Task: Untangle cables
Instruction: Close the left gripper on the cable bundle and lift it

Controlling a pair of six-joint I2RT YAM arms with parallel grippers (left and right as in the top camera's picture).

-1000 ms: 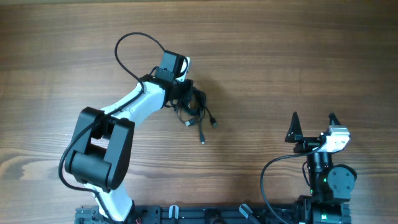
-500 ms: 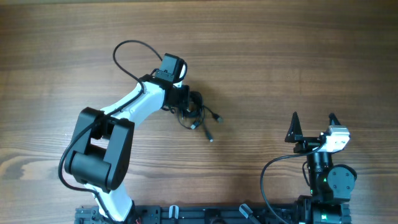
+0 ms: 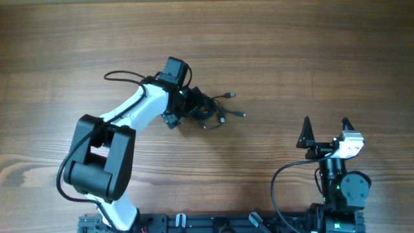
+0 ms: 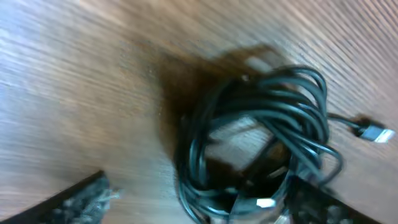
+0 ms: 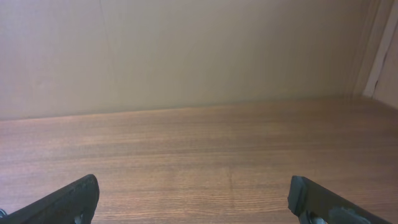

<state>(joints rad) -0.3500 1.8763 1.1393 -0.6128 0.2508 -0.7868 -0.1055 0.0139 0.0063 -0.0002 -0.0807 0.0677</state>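
The left arm (image 3: 139,107) stretches far out from its base and bends at the elbow. The left gripper (image 4: 199,190) hangs low, its fingers (image 4: 78,199) spread wide. The right arm (image 3: 339,184) sits folded by its base. The right gripper (image 3: 325,129) points forward, its jaws wide apart too.

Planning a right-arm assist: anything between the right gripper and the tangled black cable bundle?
Nothing visible: overhead shows only bare brown wooden table between the right gripper and the bunched thin black cables.
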